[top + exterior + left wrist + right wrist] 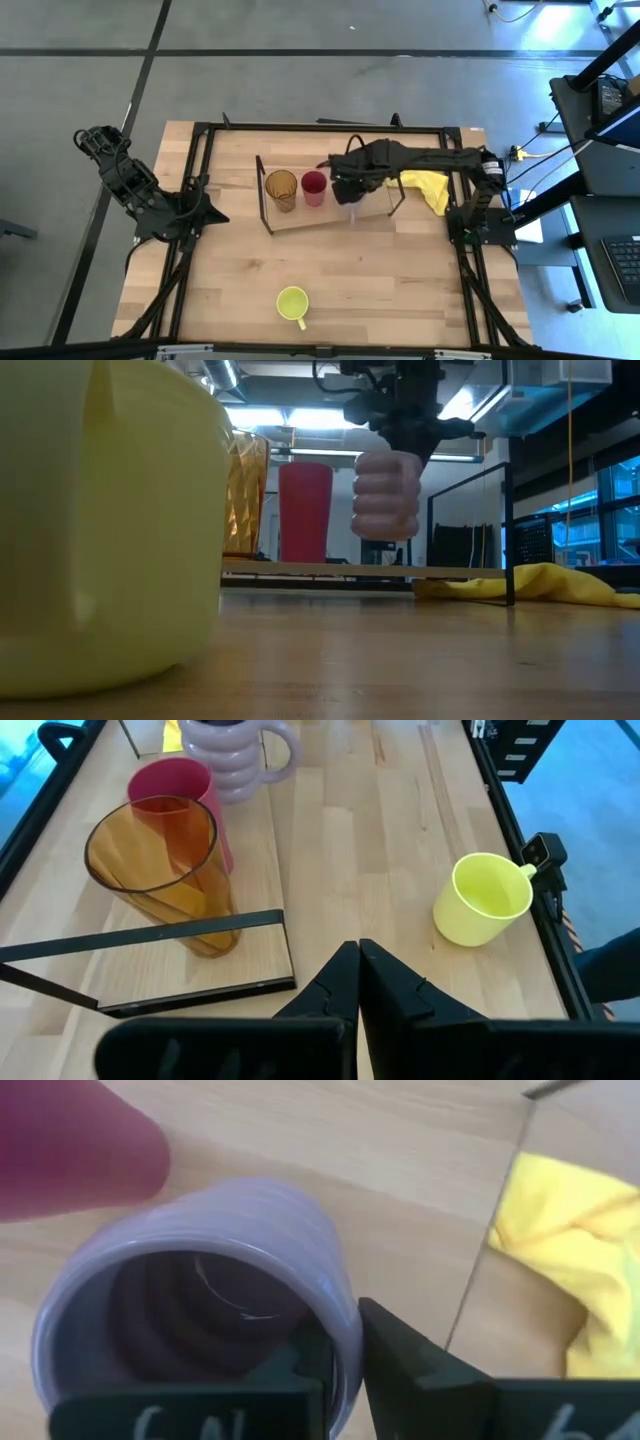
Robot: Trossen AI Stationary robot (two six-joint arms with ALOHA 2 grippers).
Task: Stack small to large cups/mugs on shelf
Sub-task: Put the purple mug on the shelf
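The pale purple ribbed mug (385, 495) hangs upright from my right gripper (350, 190), which is shut on it, just above the light wooden shelf (310, 216), beside the red cup (314, 187). The amber tumbler (281, 190) and the red cup stand on their bases on the shelf board, side by side. The yellow-green handled mug (292, 303) stands upright on the table near its near edge. My left gripper (215, 212) is shut and waits left of the shelf, touching nothing. My right gripper holds the purple mug by its rim (335, 1315), with one finger inside the mug and one finger (420, 1370) outside the wall. The fingers come from above, pointing down. The mug is upright and lifted clear, its base (385, 536) a little above the shelf board (320, 568).
A crumpled yellow cloth (428, 188) lies on the table right of the shelf, by its black wire end frame (398, 192). The shelf's other wire frame (150, 935) stands next to the tumbler. Black rails (190, 240) run along the table's sides. Bare wood lies between the shelf and the yellow-green mug.
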